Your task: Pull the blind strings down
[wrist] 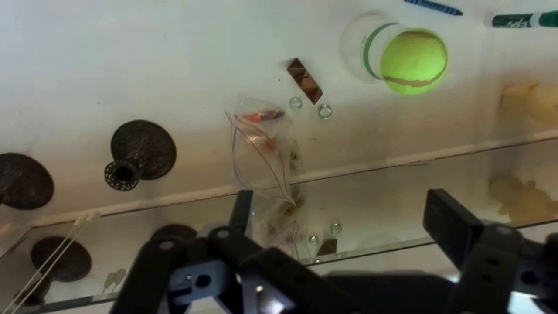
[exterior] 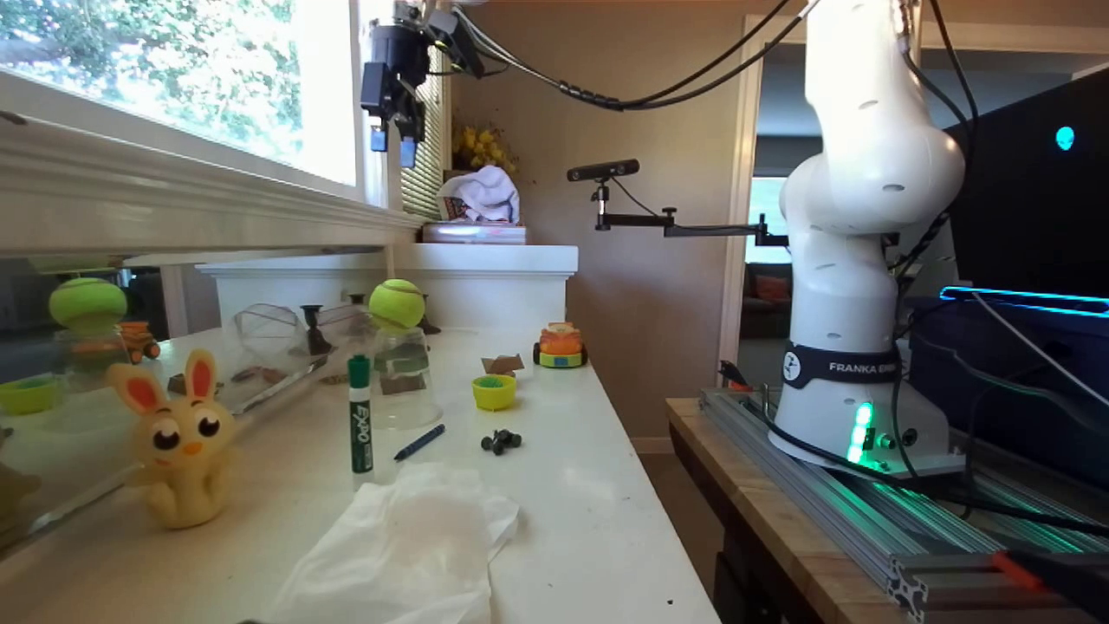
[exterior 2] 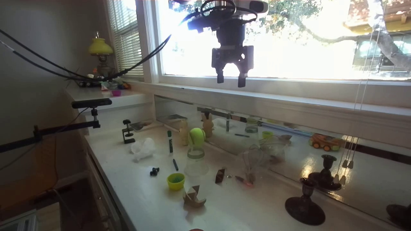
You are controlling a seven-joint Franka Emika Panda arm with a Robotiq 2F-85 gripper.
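Note:
The blind strings (exterior 2: pixel 363 96) are two thin pale cords hanging in front of the window sill at the right in an exterior view. Small pale tassels (exterior 2: pixel 343 179) hang at their ends before the mirror, which reflects them. The strings also show at the lower left of the wrist view (wrist: pixel 61 254). I cannot make them out in the exterior view that shows the robot base. My gripper (exterior 2: pixel 231 81) hangs before the window, pointing down, well to the left of the strings there. It also shows high up in an exterior view (exterior: pixel 393 146). In the wrist view its fingers (wrist: pixel 344 213) are wide apart with nothing between them.
The window sill (exterior 2: pixel 289 99) and mirror (exterior 2: pixel 231 134) run behind the counter. Dark candlesticks (exterior 2: pixel 305 205) stand below the strings. A tennis ball (exterior 2: pixel 196 137) sits on a clear cup, near a plastic bag (wrist: pixel 261 144), a marker (exterior: pixel 359 416) and a bunny toy (exterior: pixel 186 442).

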